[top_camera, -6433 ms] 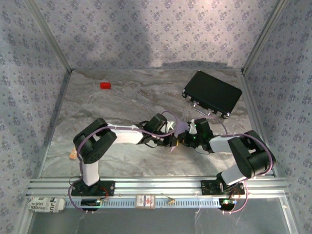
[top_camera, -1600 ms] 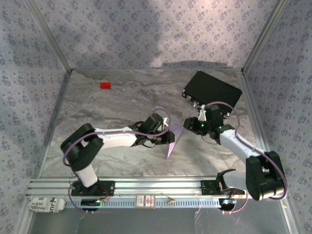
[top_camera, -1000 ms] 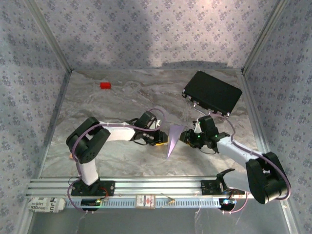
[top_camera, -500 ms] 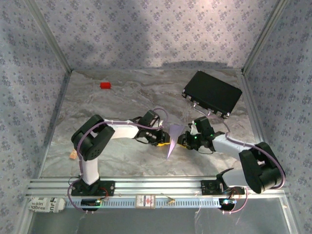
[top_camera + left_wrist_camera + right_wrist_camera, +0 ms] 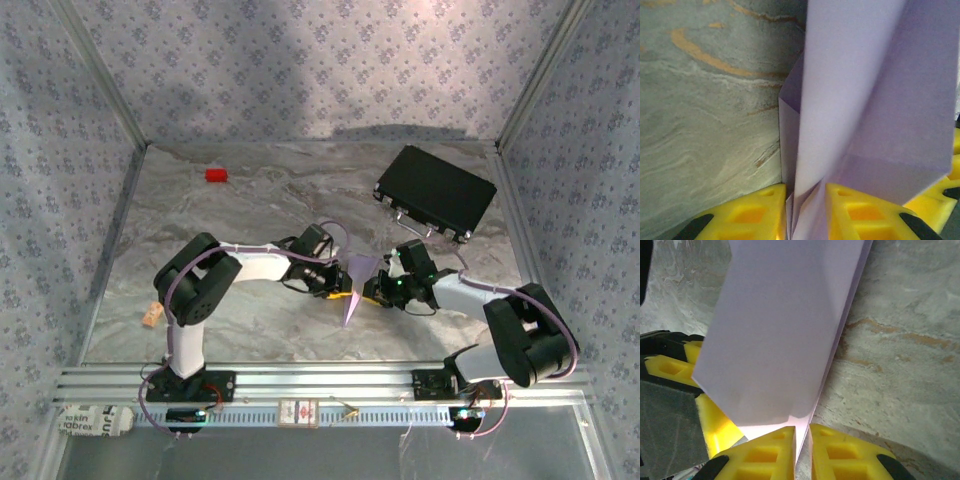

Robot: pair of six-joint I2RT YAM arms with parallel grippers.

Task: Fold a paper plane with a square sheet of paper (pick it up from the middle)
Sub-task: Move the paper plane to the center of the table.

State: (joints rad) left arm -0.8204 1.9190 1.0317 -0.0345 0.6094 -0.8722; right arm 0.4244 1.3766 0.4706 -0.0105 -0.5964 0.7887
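The square sheet of paper [image 5: 356, 282], pale lilac, is folded into a narrow pointed paper plane shape and stands on edge at mid-table, tip toward the arms. My left gripper [image 5: 338, 284] meets it from the left and my right gripper [image 5: 374, 289] from the right. In the left wrist view the folded layers [image 5: 860, 100] run down between the yellow fingers [image 5: 757, 215], and the left gripper [image 5: 807, 212] is part open around them. In the right wrist view the paper [image 5: 785, 330] drops its edge into the narrow slot of the right gripper [image 5: 802, 447], which is shut on it.
A black rectangular case [image 5: 435, 192] lies at the back right and a small red block [image 5: 216, 175] at the back left. A small tan scrap [image 5: 151, 316] sits by the left edge. Patterned walls enclose the marbled table [image 5: 250, 330].
Both grippers have drawn in toward the paper from either side and opened their jaws a little. The paper itself has stayed in place at mid-table.
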